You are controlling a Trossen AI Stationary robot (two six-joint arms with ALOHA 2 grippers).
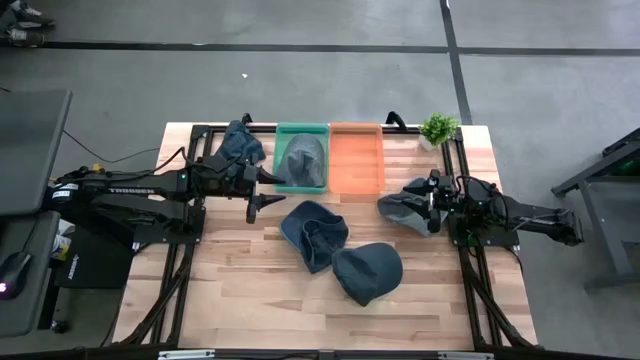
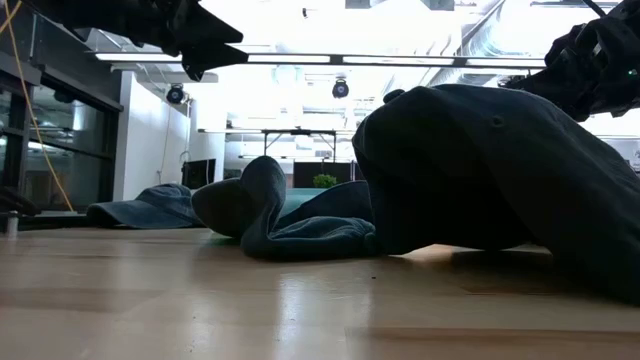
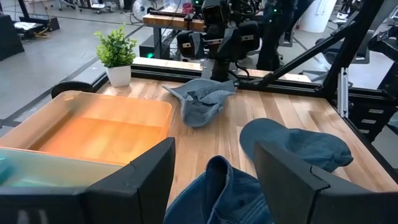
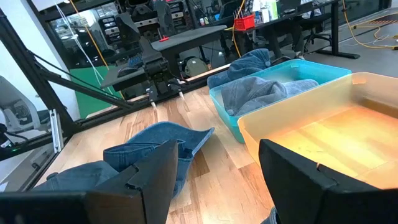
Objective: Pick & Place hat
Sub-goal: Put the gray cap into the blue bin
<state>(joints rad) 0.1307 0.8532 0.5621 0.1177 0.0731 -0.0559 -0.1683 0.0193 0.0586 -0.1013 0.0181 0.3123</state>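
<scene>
Both end effectors, left [image 1: 258, 203] and right [image 1: 432, 214], released; right should descend squarely over grey hat [image 1: 402, 209], clenching crown fabric before lifting toward orange bin [image 1: 356, 180].

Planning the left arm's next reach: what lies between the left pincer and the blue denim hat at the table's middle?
Only bare wood. In the high view the left pincer, open, hangs just left of the blue denim hat, with nothing but table between.
</scene>
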